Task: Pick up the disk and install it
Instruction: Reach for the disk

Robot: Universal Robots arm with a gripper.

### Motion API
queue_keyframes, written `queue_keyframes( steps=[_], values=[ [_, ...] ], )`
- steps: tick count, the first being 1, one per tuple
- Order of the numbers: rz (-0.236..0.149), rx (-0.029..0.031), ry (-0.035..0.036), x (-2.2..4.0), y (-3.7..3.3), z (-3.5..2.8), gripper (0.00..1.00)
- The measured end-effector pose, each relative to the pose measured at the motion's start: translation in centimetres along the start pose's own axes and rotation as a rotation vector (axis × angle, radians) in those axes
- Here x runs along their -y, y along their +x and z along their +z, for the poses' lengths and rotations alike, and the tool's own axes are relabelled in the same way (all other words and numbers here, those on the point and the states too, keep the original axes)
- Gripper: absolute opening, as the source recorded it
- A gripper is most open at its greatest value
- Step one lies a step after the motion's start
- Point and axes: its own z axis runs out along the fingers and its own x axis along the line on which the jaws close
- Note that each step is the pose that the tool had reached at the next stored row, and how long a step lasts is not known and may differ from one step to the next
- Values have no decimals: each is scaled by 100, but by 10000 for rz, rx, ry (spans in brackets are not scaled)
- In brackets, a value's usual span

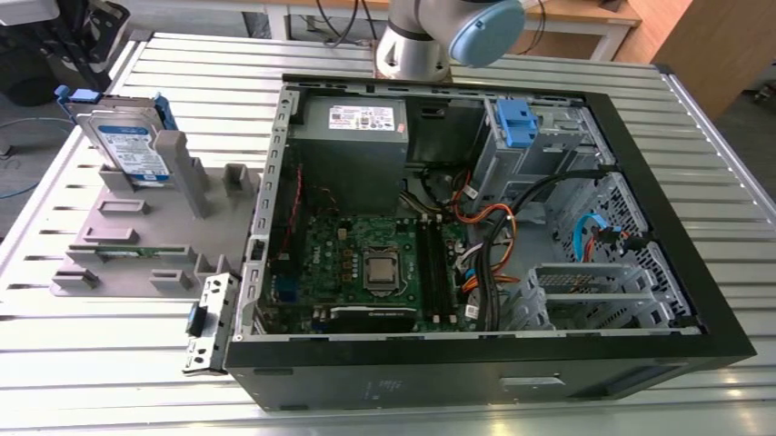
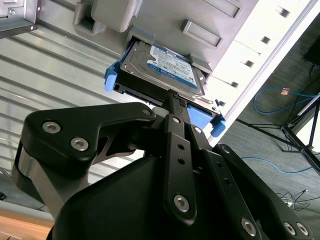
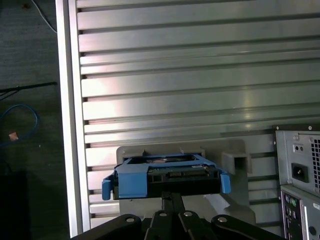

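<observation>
Far left in the exterior view, the disk (image 1: 131,150) stands on edge in a slot of the grey holder (image 1: 127,232), label facing near, blue frame up. Nothing touches it. We judge it is stood upright so its top edge is free for a pinch from above. The holder lies flat on the slatted table (image 1: 73,345), just beside the case's left wall.

In both wrist views the gripper (image 2: 173,97) (image 3: 172,197) points at the disk (image 2: 165,67) (image 3: 135,181), lined up on the frame's middle. Its fingers look pressed together, no gap, gripping nothing. We can't tell how far off it sits, but the disk is not picked yet.

Right of the holder, the case (image 1: 679,300) lies on its side, panel off, likely so its inside is reachable from above. The board (image 1: 376,263) sits near, a grey box (image 1: 352,127) at far left inside, and a bay with a blue latch (image 1: 515,118) at far right. The arm (image 1: 442,36) rises beyond the case's far wall. No disk in the case, so install isn't done.
</observation>
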Motion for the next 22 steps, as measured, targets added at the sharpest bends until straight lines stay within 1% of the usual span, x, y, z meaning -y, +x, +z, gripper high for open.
queue_keyframes(
  steps=[6,9,22],
  values=[
    [-158,-8,-2,-3,-4,11,11],
    [-217,-12,-1,-15,-4,13,11],
    [-222,-13,-1,-15,-4,31,11]
  ],
)
